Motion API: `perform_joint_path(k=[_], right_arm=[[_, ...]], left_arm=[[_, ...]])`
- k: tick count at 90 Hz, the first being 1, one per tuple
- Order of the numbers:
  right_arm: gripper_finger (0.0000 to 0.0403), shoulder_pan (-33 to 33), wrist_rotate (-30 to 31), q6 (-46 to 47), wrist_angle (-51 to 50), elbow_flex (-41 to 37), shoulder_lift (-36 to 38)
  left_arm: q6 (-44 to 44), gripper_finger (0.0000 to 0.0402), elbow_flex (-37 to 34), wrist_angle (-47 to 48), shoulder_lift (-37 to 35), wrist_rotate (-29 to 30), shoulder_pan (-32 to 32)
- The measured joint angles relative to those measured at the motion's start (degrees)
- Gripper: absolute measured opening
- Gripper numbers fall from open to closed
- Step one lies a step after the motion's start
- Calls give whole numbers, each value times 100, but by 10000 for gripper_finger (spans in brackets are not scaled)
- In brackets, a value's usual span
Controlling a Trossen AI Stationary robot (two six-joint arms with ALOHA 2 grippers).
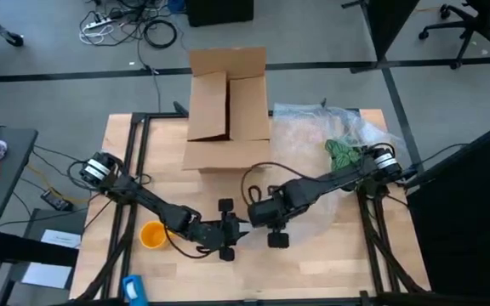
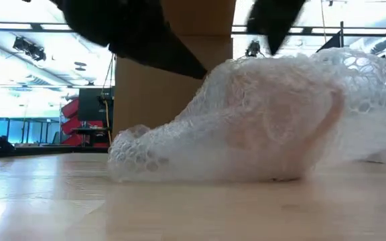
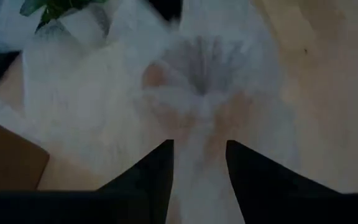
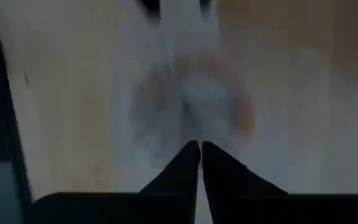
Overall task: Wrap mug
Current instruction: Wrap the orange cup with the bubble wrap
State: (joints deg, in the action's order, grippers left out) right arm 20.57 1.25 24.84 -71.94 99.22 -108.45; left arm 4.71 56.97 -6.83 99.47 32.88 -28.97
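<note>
A bundle of clear bubble wrap (image 2: 260, 120) lies on the wooden table near its front middle, tapering to a tail on its left. Through the wrap an orange-tinted round shape (image 3: 160, 78) shows, which I take for the mug. My left gripper (image 3: 199, 143) stands open at one end of the bundle, with a strand of wrap between its fingers. My right gripper (image 4: 200, 143) faces it from the other end, shut. In the high view the two grippers (image 1: 238, 228) (image 1: 258, 219) nearly meet. My left gripper has the wrap's gathered tail (image 3: 201, 180) running between its open fingers; I cannot tell whether they touch it. My right gripper is shut at the bundle's opposite end (image 4: 194, 134), coming in roughly level from the table's right; how much wrap lies between the fingers does not show.
An open cardboard box (image 1: 226, 106) stands at the far middle. More bubble wrap (image 1: 330, 127) and a green leafy thing (image 1: 340, 153) lie at the far right. A yellow-orange round thing (image 1: 151, 234) sits by my left arm, and a blue thing (image 1: 134, 289) at the near left edge.
</note>
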Motion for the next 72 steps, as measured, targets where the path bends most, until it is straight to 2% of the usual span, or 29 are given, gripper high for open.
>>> perform_joint_path(k=[7,19,43,55,72], right_arm=[[0,95,47,310,-450,-84,-15],[0,178,271,510,-388,-325,-15],[0,128,110,-95,1716,-922,-14],[0,7,105,-324,2426,-1118,-40],[0,-134,-104,-409,2461,-1187,-143]], left_arm=[[0,133,0,-2,-10,-2,-41],[2,133,0,-9,-10,-4,-61],[22,133,0,-271,92,-9,-20],[-15,133,0,-562,260,-7,9],[-18,133,0,-795,518,10,57]])
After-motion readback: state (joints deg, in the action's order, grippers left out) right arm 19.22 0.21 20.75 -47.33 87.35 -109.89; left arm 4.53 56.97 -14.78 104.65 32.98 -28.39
